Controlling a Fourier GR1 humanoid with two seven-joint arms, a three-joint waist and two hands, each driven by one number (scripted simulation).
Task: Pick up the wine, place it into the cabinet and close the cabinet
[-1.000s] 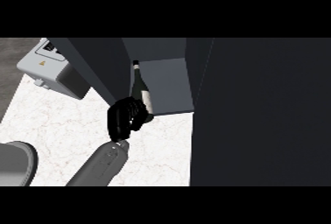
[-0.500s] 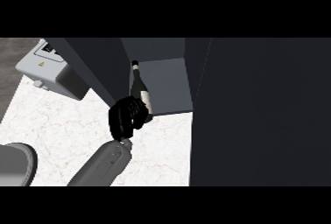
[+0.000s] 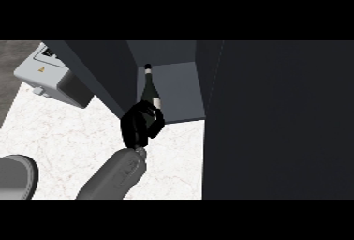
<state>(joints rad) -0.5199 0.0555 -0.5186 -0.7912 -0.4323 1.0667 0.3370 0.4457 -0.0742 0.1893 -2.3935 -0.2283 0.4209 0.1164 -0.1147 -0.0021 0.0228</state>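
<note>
The placing step is in hand: one hand (image 3: 142,125) has its fingers curled round the lower part of the wine bottle (image 3: 149,86) and holds it at the mouth of the open cabinet (image 3: 176,89), neck pointing up. Which arm it is, I cannot tell; no other hand shows. The cabinet shelf looks bare apart from the bottle. Next, the bottle needs setting on the shelf, then releasing, then the door (image 3: 276,117) shutting.

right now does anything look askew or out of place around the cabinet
Nothing stands out. The dark green wine bottle is upright at the open dark grey cabinet, held by a black hand. The grey boxy appliance sits on the white marble counter.
</note>
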